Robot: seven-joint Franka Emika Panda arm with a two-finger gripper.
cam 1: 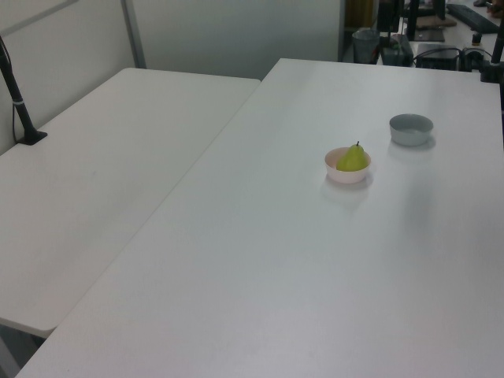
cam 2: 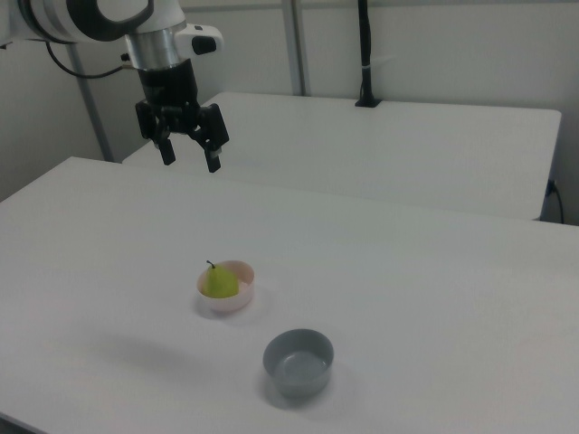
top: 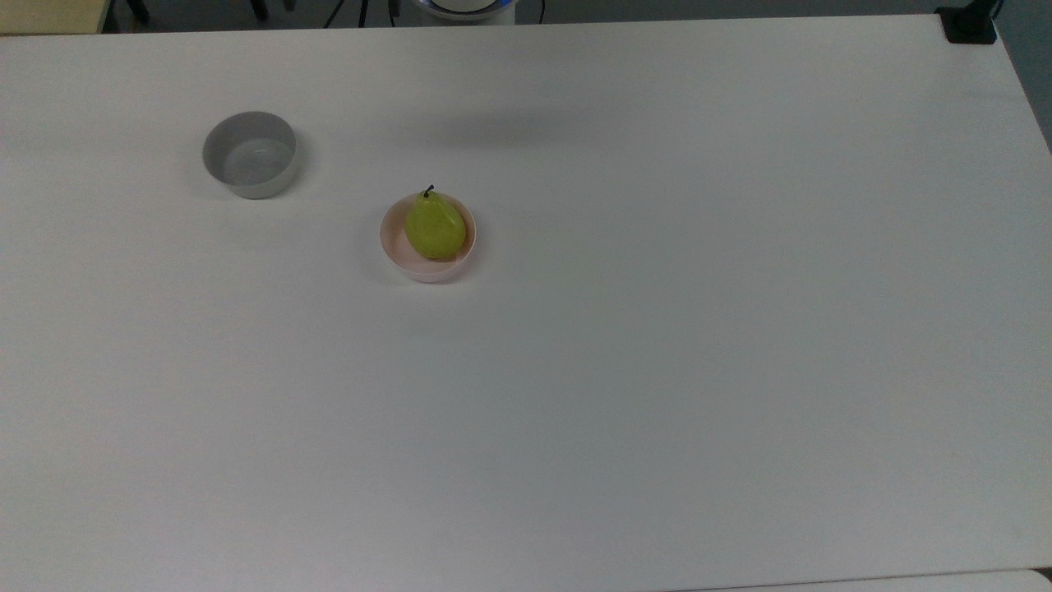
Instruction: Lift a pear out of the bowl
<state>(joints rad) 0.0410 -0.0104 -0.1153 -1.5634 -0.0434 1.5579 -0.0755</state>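
Two bowls stood on the white table (top: 657, 370): a grey bowl (top: 250, 154) toward the far-left corner in the top view, and the pale pink bowl (top: 428, 238) nearer the middle, well apart from it. The yellow-green pear (top: 435, 226) lay inside the pink bowl, its dark stem toward the far edge, with nothing over it. In the right view the gripper (cam 2: 189, 154) hung high above the table with fingers (cam 2: 213, 148) spread apart, holding nothing.
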